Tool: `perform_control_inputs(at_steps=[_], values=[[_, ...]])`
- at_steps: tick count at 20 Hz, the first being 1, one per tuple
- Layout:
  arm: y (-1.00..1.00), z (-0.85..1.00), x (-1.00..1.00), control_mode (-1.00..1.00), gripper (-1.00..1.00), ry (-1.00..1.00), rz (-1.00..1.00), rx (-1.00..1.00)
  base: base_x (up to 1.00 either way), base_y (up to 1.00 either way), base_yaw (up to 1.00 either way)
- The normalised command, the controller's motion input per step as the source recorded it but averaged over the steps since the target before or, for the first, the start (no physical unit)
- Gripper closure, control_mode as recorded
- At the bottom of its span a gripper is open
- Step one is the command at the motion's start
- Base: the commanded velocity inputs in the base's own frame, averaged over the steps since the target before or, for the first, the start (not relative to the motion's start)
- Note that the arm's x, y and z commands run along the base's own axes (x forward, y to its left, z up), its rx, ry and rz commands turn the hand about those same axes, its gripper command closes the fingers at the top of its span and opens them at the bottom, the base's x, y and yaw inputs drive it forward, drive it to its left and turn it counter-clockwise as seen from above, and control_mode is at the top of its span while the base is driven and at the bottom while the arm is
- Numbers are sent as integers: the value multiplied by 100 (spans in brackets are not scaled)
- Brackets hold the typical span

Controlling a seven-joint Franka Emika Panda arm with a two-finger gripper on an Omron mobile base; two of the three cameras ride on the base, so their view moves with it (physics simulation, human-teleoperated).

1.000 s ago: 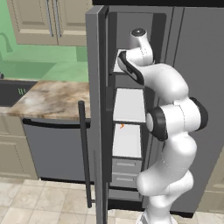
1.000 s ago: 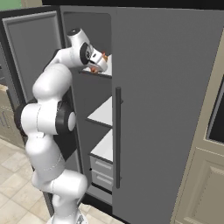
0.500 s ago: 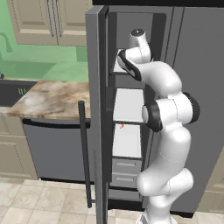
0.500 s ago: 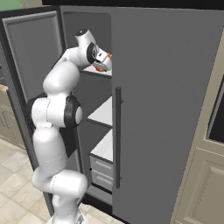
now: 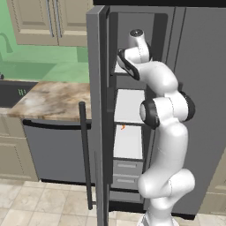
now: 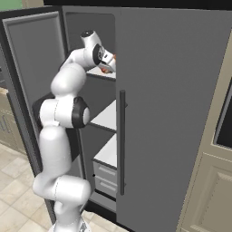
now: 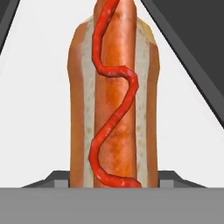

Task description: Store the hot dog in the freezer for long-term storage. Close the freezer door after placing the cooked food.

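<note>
**Hot dog held over the top freezer shelf**

The white arm reaches high into the freezer (image 5: 129, 132), the tall narrow grey compartment with white shelves and grey drawers. Its two-finger gripper (image 6: 108, 67) is closed on the hot dog (image 7: 113, 94), a reddish-brown sausage in a tan bun with a wavy red line of sauce along its top. In the hand view the bun runs lengthwise straight away from the fingers, with the white upper shelf (image 7: 39, 92) beneath it; whether it touches the shelf cannot be told. From the right base view a bit of the orange-tan bun shows at the gripper, just above the top shelf's front edge. The freezer door (image 5: 99, 114), tall and grey with a long dark vertical bar handle (image 5: 86, 154), stands wide open. The plain grey door (image 6: 172, 113) beside it is shut.
</note>
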Motion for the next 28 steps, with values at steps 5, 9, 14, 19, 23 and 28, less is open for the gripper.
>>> perform_control_inputs(at_steps=[5,9,14,19,23,28], values=[[-1,-9,29,-100,100,0,1,0,0,0,0],[-2,0,4,-100,100,0,1,0,0,0,0],[0,-6,0,-100,-100,1,0,0,0,0,0],[0,-4,0,-100,-100,0,0,0,0,0,0],[0,0,0,-100,-100,0,0,0,0,0,0],[0,0,0,-100,-100,0,0,0,0,0,0]])
